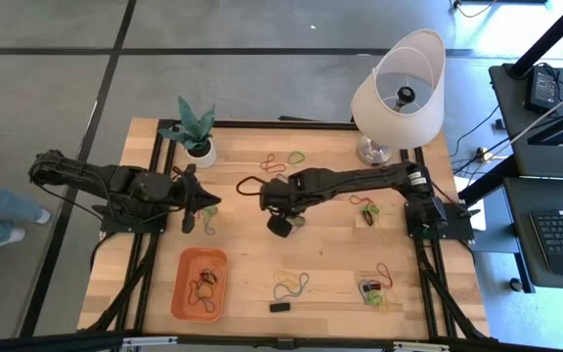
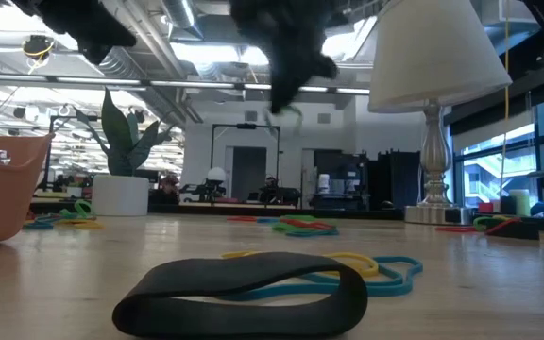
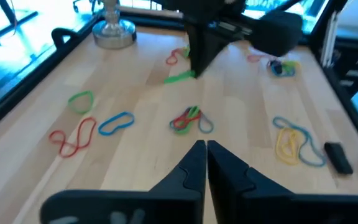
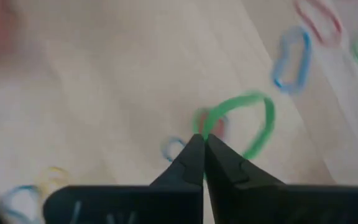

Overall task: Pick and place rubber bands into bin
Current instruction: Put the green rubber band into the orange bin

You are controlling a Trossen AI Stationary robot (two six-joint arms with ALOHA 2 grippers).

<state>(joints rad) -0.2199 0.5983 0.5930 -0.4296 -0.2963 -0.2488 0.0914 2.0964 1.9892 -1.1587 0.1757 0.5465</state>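
1. High view: the right pincer (image 1: 278,223) hangs over the middle of the counter (image 1: 330,274), with the bin (image 1: 199,284) a short way toward the front and left arm's side of it. A few bands already lie in the bin; many rubber bands (image 1: 289,284) are still scattered, so most of the task is left. The left pincer (image 1: 206,203) waits near the plant pot (image 1: 200,152).
2. Low view: it adds only the bin's rim (image 2: 8,189) and loose bands (image 2: 366,269) lying flat; the pincers' tips are too dark to read.
3. Left wrist view: the left pincer (image 3: 205,158) is closed on nothing. Beyond it a green band (image 3: 180,77) dangles under the right arm, clear of the counter.
4. Right wrist view: the right pincer (image 4: 204,152) is shut on the green band (image 4: 253,124), apparently pinching its edge, though blur hides the contact.
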